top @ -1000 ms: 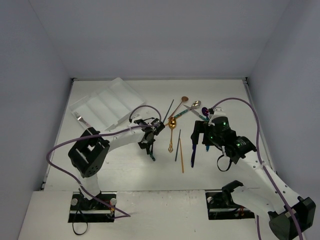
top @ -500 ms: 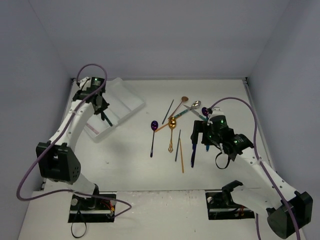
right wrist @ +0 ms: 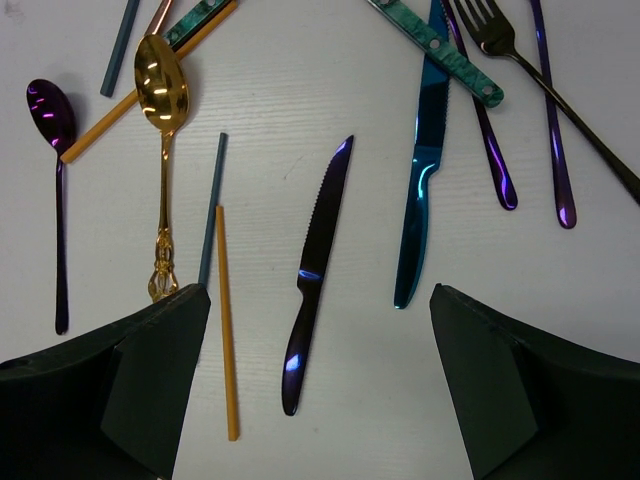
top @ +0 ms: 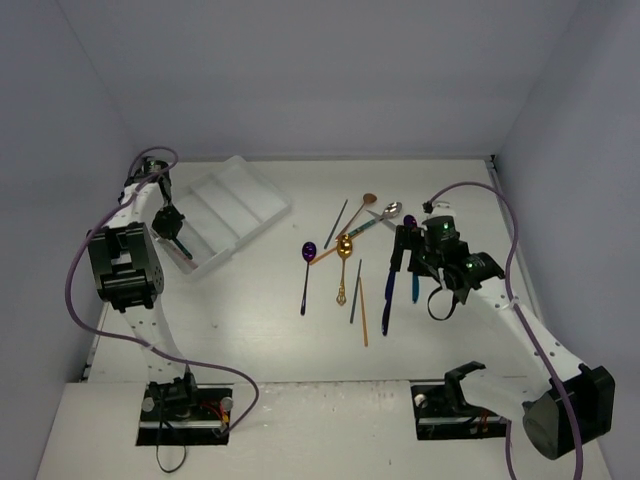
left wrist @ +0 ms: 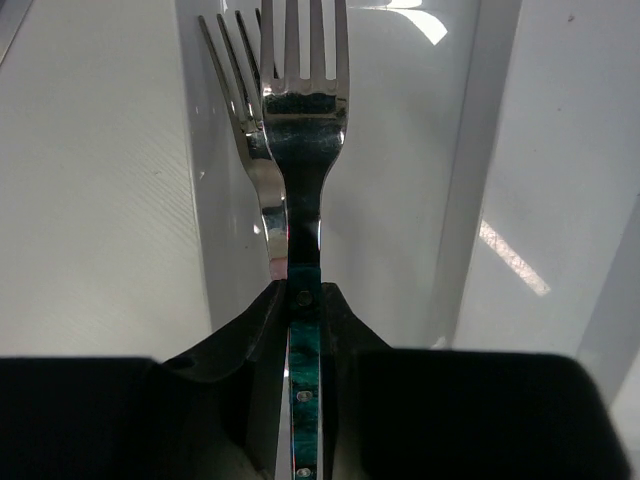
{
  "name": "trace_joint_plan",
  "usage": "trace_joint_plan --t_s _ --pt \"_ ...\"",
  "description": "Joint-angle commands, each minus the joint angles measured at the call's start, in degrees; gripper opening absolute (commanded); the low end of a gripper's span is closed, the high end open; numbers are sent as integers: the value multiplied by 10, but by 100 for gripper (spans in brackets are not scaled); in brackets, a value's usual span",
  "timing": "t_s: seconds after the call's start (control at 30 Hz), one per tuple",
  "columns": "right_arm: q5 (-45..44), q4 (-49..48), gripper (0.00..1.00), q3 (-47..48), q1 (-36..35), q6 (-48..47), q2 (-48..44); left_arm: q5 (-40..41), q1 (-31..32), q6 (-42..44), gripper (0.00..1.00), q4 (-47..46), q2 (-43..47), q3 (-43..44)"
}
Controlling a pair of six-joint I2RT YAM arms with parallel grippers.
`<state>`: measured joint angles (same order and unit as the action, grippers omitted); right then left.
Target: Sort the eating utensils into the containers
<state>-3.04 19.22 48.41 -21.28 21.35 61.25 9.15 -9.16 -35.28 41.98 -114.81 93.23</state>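
Observation:
My left gripper (left wrist: 303, 300) is shut on a fork with a teal handle (left wrist: 303, 130), held over a long compartment of the translucent white tray (left wrist: 420, 210). A silver fork (left wrist: 252, 160) lies in that compartment. In the top view this gripper (top: 180, 238) is at the tray's (top: 240, 195) near left end. My right gripper (right wrist: 320, 330) is open and empty above a purple knife (right wrist: 315, 270). A blue knife (right wrist: 420, 200), a gold spoon (right wrist: 162, 110), a purple spoon (right wrist: 55, 150) and a gold chopstick (right wrist: 227, 320) lie around it.
More utensils lie at the far side of the pile: a teal-handled piece (right wrist: 440, 50), a dark fork (right wrist: 540, 70), purple handles (right wrist: 490, 150) and a blue-grey chopstick (right wrist: 210, 210). In the top view the right gripper (top: 402, 265) is over the pile's right side. Walls enclose the table.
My left arm has swung from the middle of the table to the tray's left end with the fork. The right gripper has shifted slightly away from the arms' bases.

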Motion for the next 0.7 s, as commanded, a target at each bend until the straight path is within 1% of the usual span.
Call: trace_joint_plan --t_s 0.0,0.1,0.13,0.23,0.3,0.4,0.5,0.53,0.57,0.6,0.67 --pt "-30 -12 90 43 22 -8 18 -5 8 7 19 -12 29 36" --pt "-29 -13 90 58 32 -14 41 -5 4 6 25 -13 35 34" --pt "-30 -13 90 66 37 -19 52 -5 3 7 29 -14 40 34" --pt "-35 -13 90 87 52 -27 81 -4 3 18 45 -13 61 32" --pt "-30 -13 91 95 60 -31 90 -6 2 23 53 -13 79 32" --pt "-29 -14 89 122 99 -35 129 -52 9 12 61 -13 126 24" --pt "-41 -15 84 138 127 -44 179 -92 36 9 64 -20 183 5" --pt "-34 -15 82 145 140 -48 195 -105 55 16 67 -20 200 -2" --pt "-31 -16 80 152 153 -49 207 -113 82 25 68 -20 214 -9" --pt "-29 -17 78 160 167 -50 219 -119 112 34 69 -20 227 -17" --pt "-16 -18 72 171 184 -52 247 -128 141 36 69 -21 269 -50"
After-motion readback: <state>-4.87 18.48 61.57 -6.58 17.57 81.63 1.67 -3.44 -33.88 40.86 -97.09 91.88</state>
